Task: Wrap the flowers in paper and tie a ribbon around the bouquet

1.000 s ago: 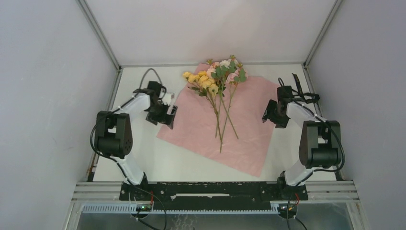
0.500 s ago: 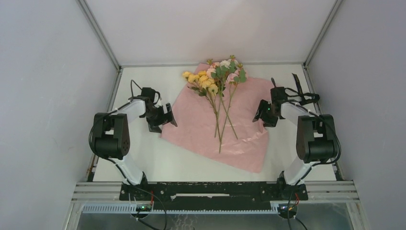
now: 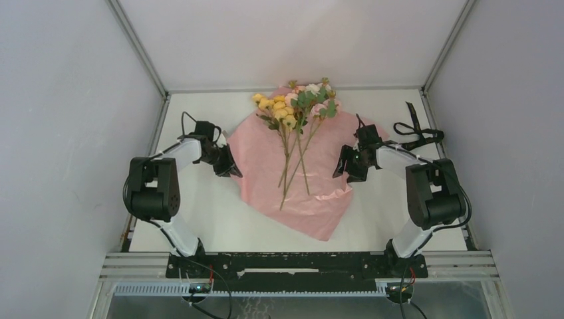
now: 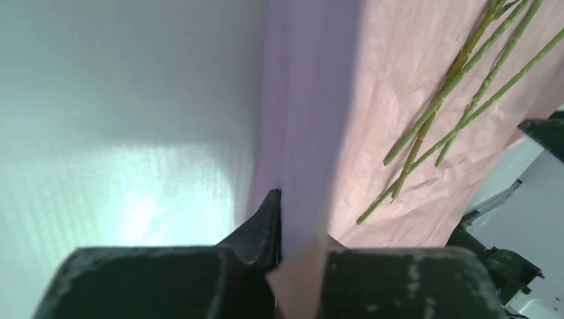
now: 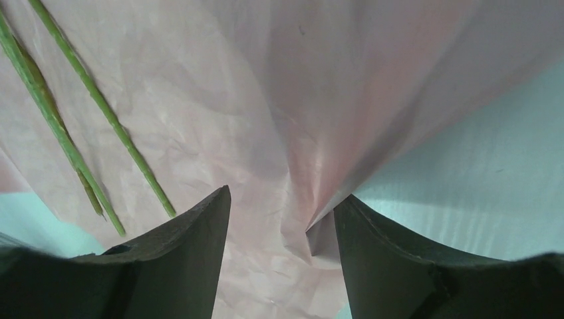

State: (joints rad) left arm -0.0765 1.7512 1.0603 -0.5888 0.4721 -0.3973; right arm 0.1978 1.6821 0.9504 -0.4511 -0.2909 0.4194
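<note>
While we look down from above, the paper (image 3: pixel 312 206) lies pink face up in the middle of the white table (image 3: pixel 213 226). The flowers (image 3: pixel 292 106) rest on it, blooms at the far edge and thin green stems (image 3: pixel 292 169) running toward our bases. Grey walls and metal frame posts (image 3: pixel 136 46) close the table in on three sides. The ribbon (image 3: pixel 418 133) lies looped on the table at the far right, off the paper, with our right arm (image 3: pixel 399 159) between it and the sheet.

Our left gripper (image 3: pixel 229 166) is at the paper's left edge. In the left wrist view its jaws are pinched narrow on that edge, which is lifted so that the lilac underside (image 4: pixel 299 100) faces the camera. Our right gripper (image 3: pixel 344 169) is on the paper's right side. In the right wrist view its jaws stand apart over a raised fold (image 5: pixel 319 173) of the sheet, and we cannot tell whether either finger (image 5: pixel 179 252) touches it.

From above, both sets of fingers can be made out. The lifted paper hides the inner faces of the left fingers (image 4: pixel 263 226). Both wrist views cut off the blooms and show only stems (image 4: pixel 452 100) (image 5: pixel 100 113). The right arm covers part of the sheet's right edge.
</note>
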